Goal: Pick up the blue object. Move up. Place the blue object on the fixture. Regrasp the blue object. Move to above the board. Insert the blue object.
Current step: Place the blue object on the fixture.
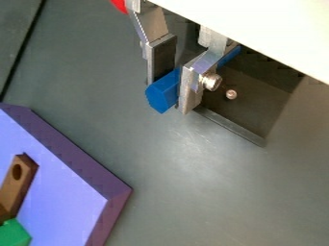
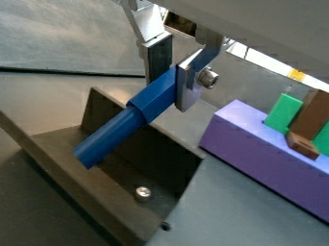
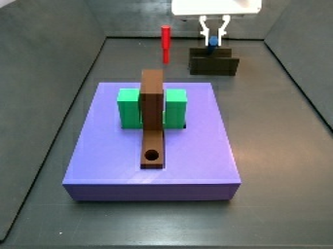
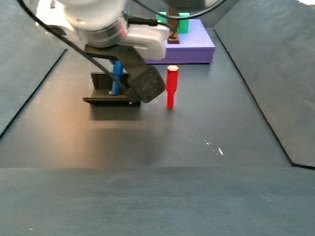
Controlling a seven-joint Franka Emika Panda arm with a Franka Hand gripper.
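Observation:
My gripper (image 1: 176,86) (image 2: 174,85) is shut on the blue object (image 1: 158,94) (image 2: 122,130), a slim blue peg clamped between the silver fingers near one end. Its long free end slants down toward the recessed top of the fixture (image 2: 141,173) (image 1: 251,106). In both side views the gripper (image 3: 212,37) (image 4: 120,66) hangs just over the dark fixture (image 3: 215,64) (image 4: 110,98) with the blue object (image 3: 212,42) (image 4: 118,76) reaching down to it. Whether the peg touches the fixture I cannot tell. The brown board (image 3: 152,112) lies on the purple platform, with its round hole (image 3: 152,156) at the near end.
A red upright peg (image 3: 166,43) (image 4: 174,88) stands on the floor close beside the fixture. The purple platform (image 3: 196,156) (image 1: 64,173) (image 2: 257,154) carries green blocks (image 3: 129,107) (image 2: 288,109) flanking the board. Dark walls ring the floor.

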